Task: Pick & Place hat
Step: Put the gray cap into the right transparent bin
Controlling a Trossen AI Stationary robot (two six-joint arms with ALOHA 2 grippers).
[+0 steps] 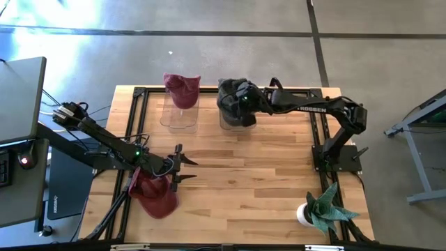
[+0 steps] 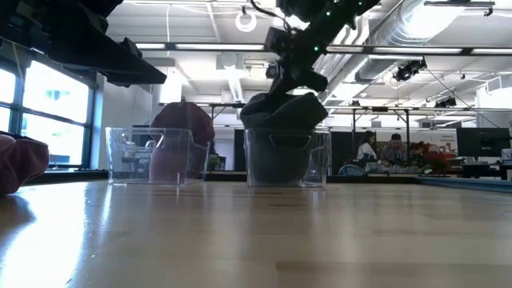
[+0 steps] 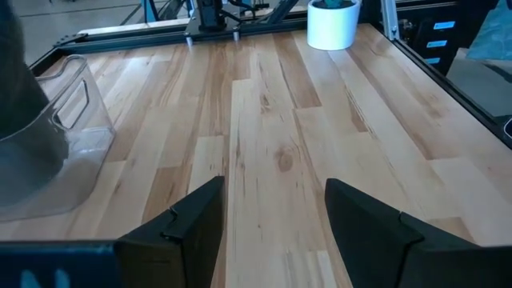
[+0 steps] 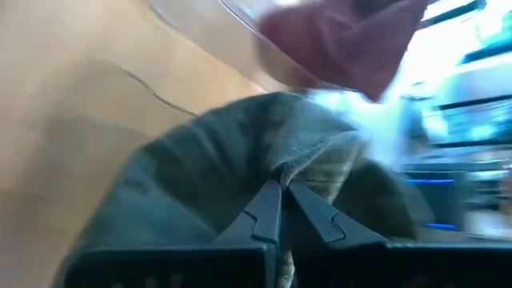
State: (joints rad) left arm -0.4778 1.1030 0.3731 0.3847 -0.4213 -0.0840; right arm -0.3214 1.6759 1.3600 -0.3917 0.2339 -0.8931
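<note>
A dark grey hat (image 1: 235, 104) sits in the mouth of a clear container (image 2: 280, 160) at the table's far side, with my right gripper (image 4: 284, 206) shut on it. A maroon hat (image 1: 182, 89) rests in a second clear container (image 1: 180, 115) to its left. Another maroon hat (image 1: 155, 194) lies on the table near the left near corner and shows in the low view (image 2: 16, 164). My left gripper (image 1: 182, 167) is open, just right of that hat, over bare wood (image 3: 272, 160). My right gripper pinches a raised fold of the dark grey hat's crown (image 4: 298, 164) between its two shut fingertips, coming from above and from the table's right. The hat bulges over the container's rim (image 2: 284, 132), its lower part inside the container.
A potted plant in a white pot (image 1: 317, 213) stands at the near right corner and shows in the left wrist view (image 3: 332, 22). Black frame rails (image 1: 139, 94) border the table. Open wood lies in the table's middle (image 1: 251, 174). People sit far behind (image 2: 384, 152).
</note>
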